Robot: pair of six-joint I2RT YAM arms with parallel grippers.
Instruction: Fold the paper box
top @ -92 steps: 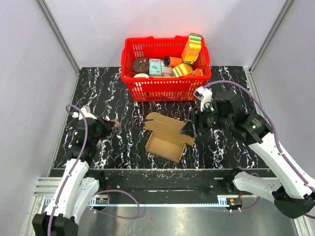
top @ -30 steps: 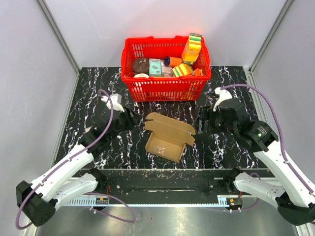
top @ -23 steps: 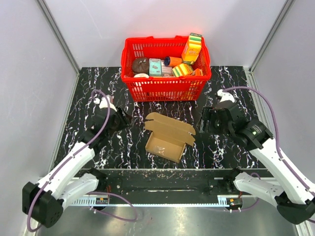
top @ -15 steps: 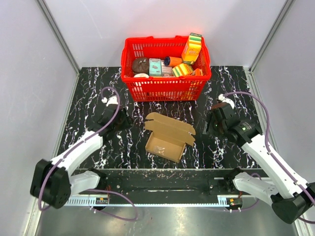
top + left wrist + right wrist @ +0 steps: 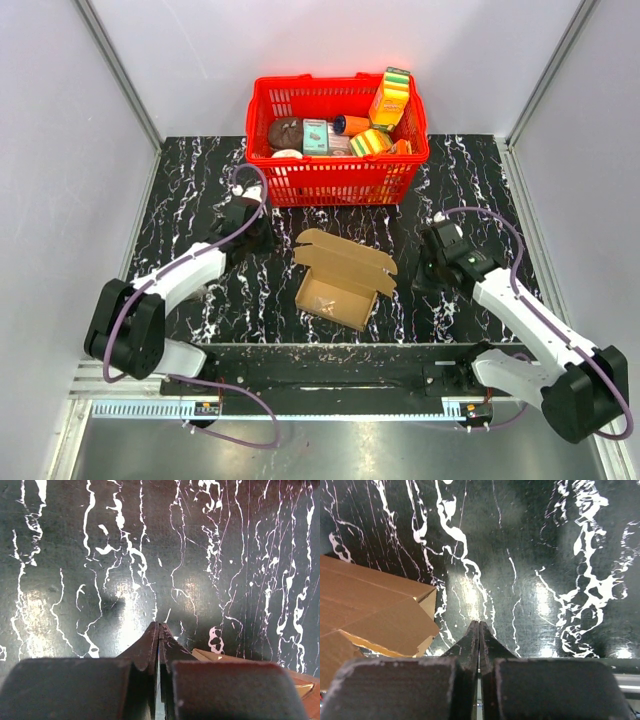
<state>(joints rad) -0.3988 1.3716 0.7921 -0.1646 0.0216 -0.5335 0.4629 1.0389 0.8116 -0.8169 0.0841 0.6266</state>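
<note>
L gripper [image 5: 159, 630] & R gripper [image 5: 479, 627]: both pinched shut w/ nothing btwn the fingers, tips aimed down at the black marbled table [image 5: 200, 180]. Paper box [image 5: 340, 275] lies btwn them, near L's right side & R's left side, touched by neither. Tray part looks formed; lid w/ flaps stands open on its far side. Prob step: closing the lid, not yet begun. Next move prob needs one tool in at the lid edge, opened to pinch or shut to push it over, the other steadying the tray.
</note>
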